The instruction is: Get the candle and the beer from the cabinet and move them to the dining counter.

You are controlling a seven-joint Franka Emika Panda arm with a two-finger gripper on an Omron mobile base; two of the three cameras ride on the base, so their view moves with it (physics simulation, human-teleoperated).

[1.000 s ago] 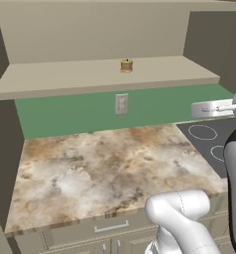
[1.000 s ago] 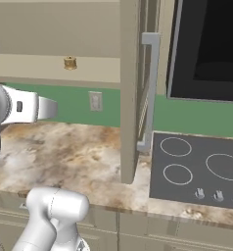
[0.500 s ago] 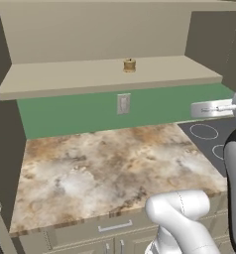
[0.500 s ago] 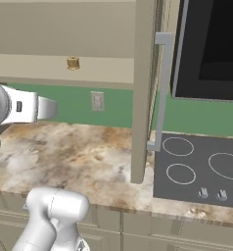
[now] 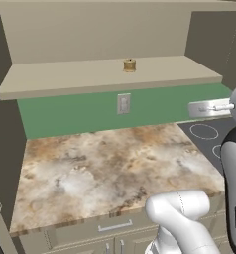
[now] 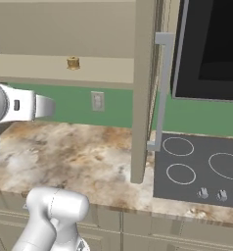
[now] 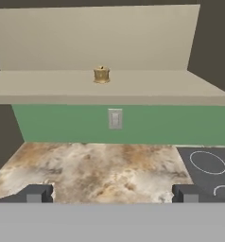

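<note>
The candle (image 5: 129, 65), a tiny golden-brown jar, stands alone near the middle of the open cabinet's beige shelf (image 5: 65, 82). It also appears as the candle (image 6: 73, 62) in the right base view and the candle (image 7: 101, 74) in the hand view. My gripper (image 7: 110, 194) is open with nothing between its fingertips (image 7: 36, 193). It is held well back from the shelf, over the stone worktop, pointing level at the cabinet. The beer and the dining counter are out of view.
Below the shelf lie a green backsplash with a white socket plate (image 5: 123, 103) and a marbled worktop (image 5: 115, 163). A black cooktop (image 6: 201, 166) is to the right. The open cabinet door (image 6: 143, 98) with its grey bar handle (image 6: 161, 93) juts out beside a black microwave (image 6: 211, 44).
The whole picture has shifted slightly right, so the camera has moved a little. The candle stays put on the shelf and the gripper stays open.
</note>
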